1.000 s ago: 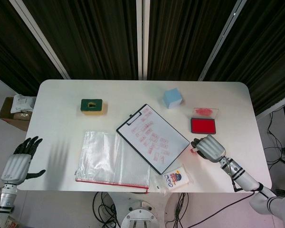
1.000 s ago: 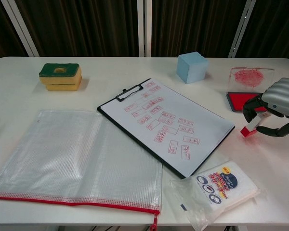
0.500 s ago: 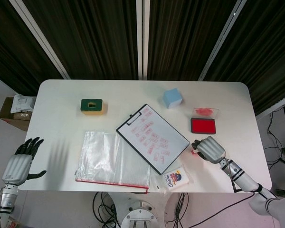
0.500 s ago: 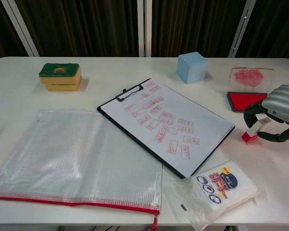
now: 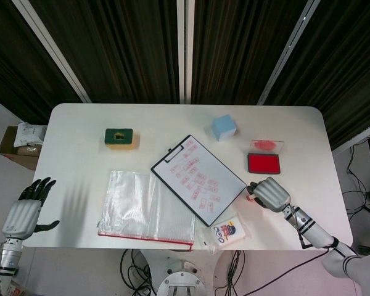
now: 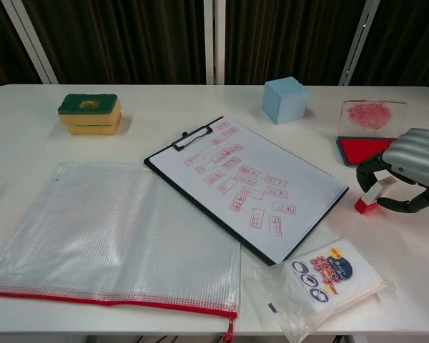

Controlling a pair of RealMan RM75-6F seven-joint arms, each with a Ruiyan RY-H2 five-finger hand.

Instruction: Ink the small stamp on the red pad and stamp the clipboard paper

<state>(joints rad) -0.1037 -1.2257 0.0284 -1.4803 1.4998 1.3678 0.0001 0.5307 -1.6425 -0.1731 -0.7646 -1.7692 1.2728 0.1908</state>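
The small stamp [image 6: 367, 199], white with a red base, stands tilted on the table just right of the clipboard's [image 6: 247, 187] right corner. My right hand [image 6: 409, 166] arches over it and pinches it between curled fingers; the head view shows that hand [image 5: 271, 193] with the stamp [image 5: 251, 196] peeking out at its left. The red pad [image 6: 360, 148] [image 5: 263, 163] lies open just beyond the hand, its ink-smeared clear lid [image 6: 372, 114] behind it. The clipboard paper [image 5: 197, 179] carries several red stamp marks. My left hand [image 5: 24, 213] hangs off the table's left side, fingers spread, holding nothing.
A blue cube [image 6: 284, 100] stands behind the clipboard. A green-and-yellow sponge [image 6: 90, 113] is at the back left. A clear mesh zip pouch [image 6: 107, 232] covers the front left. A tissue packet [image 6: 322, 279] lies at the front edge, near my right hand.
My right hand has sunk slightly with the stamp, whose base has come down a little. The left hand has hardly moved.
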